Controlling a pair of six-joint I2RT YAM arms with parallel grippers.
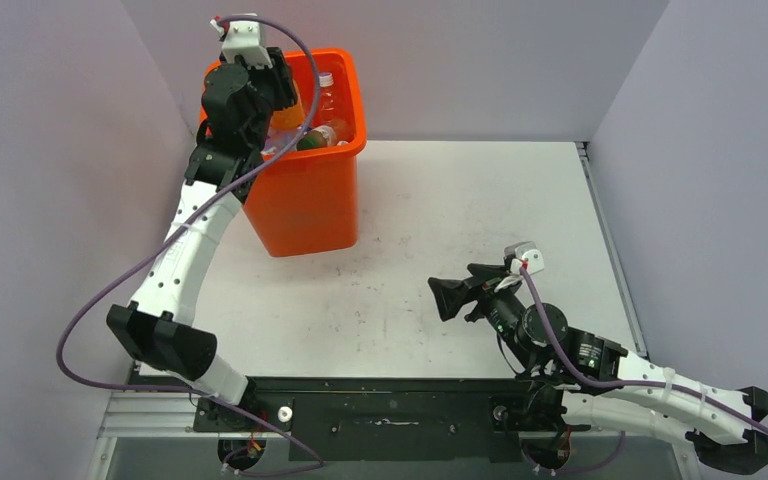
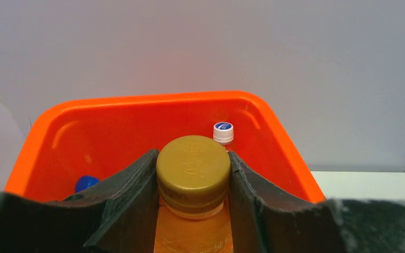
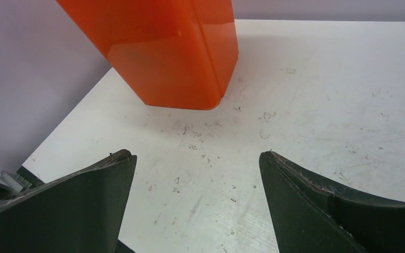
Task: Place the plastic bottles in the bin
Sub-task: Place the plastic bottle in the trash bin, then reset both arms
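While the left hand (image 2: 192, 158) grips a squat orange plastic bottle with a gold screw cap (image 2: 192, 234), its fingers flanking cap and neck, it hangs over the mouth of the tall bright-orange plastic bin (image 2: 137, 100) at the far-left corner of the white table (image 1: 460, 200). Step in hand: delivery, just short of release. Next move, as judged: open the fingers so the bottle drops among those inside, e.g. a white-capped clear bottle (image 2: 223, 132). The bottle's long axis runs across the fingers, with the cap pointing up and the base into the bin. Right hand (image 3: 196, 155) hovers wide open and empty above the table's near-right part.
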